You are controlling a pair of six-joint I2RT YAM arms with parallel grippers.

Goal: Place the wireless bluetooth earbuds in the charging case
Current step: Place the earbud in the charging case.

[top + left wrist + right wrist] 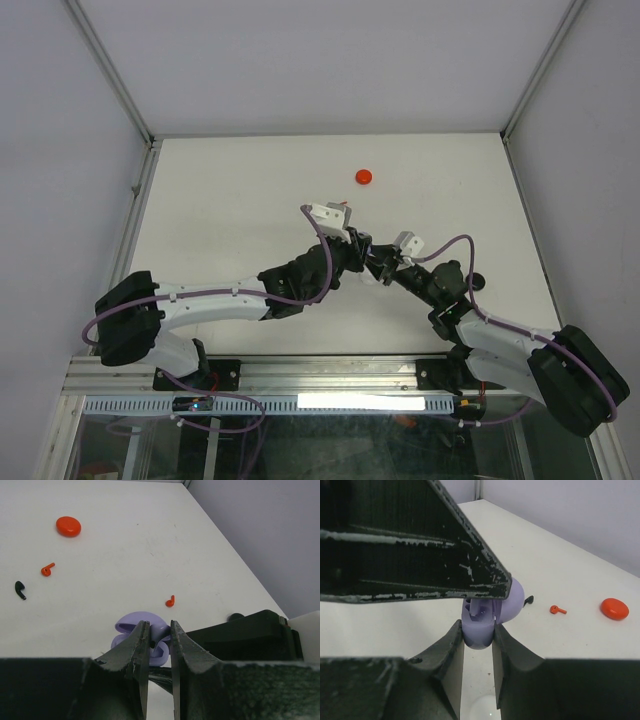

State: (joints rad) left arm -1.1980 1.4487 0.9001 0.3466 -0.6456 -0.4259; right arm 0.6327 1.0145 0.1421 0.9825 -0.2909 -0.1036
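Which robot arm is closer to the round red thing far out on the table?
Left. The left gripper is nearer the red disc, though apart from it. The right gripper sits farther back toward the robot, jaws holding the lilac case.

Left arm (210,297): reaching right, raised over table centre. Left gripper (160,627): jaws pressed nearly together. Right arm (495,345): reaching left. Right gripper (478,630): clamped on case (480,614).

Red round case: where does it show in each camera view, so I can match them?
Top external: red case upper centre of table.
Left wrist: red case upper left.
Right wrist: red case right edge, mid-height.
Shared landmark: lilac case, bottom centre in both wrist views; hidden in top view.
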